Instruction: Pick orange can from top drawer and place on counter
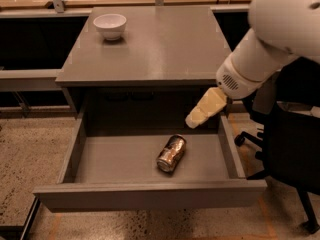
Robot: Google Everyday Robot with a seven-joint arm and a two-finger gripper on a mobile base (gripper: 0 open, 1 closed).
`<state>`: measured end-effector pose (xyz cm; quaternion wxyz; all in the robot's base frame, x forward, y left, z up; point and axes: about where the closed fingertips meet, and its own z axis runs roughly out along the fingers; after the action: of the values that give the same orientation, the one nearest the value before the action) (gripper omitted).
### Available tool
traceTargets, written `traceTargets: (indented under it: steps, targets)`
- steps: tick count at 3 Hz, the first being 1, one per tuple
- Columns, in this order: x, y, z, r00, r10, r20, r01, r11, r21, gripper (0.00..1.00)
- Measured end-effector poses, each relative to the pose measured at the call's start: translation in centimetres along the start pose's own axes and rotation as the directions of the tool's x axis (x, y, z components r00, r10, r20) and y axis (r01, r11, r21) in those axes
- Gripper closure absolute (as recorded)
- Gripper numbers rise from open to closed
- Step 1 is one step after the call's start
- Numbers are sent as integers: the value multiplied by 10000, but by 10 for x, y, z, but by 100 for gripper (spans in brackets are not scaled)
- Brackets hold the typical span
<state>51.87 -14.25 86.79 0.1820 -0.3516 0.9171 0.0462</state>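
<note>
The orange can [171,153] lies on its side on the floor of the open top drawer [125,160], right of the middle. The drawer is pulled fully out from under the grey counter [165,49]. My gripper [200,113] hangs from the white arm at the right, above the drawer's back right part. It is above and to the right of the can and apart from it, with nothing visible in it.
A white bowl [110,25] stands at the counter's back left corner. A black office chair [292,149] stands close to the drawer's right side. The white arm [270,39] reaches over the counter's right edge. Speckled floor lies left of the cabinet.
</note>
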Motion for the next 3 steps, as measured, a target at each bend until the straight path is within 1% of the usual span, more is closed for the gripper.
traceTargets:
  steps: [1, 2, 3]
  targets:
    - [0, -1, 1, 9962, 867, -66, -866, 9962, 37, 0]
    - [2, -4, 5, 9952, 965, -171, -968, 9952, -158, 0]
    - [6, 1, 50, 9871, 1371, -826, -1400, 9897, -306, 0]
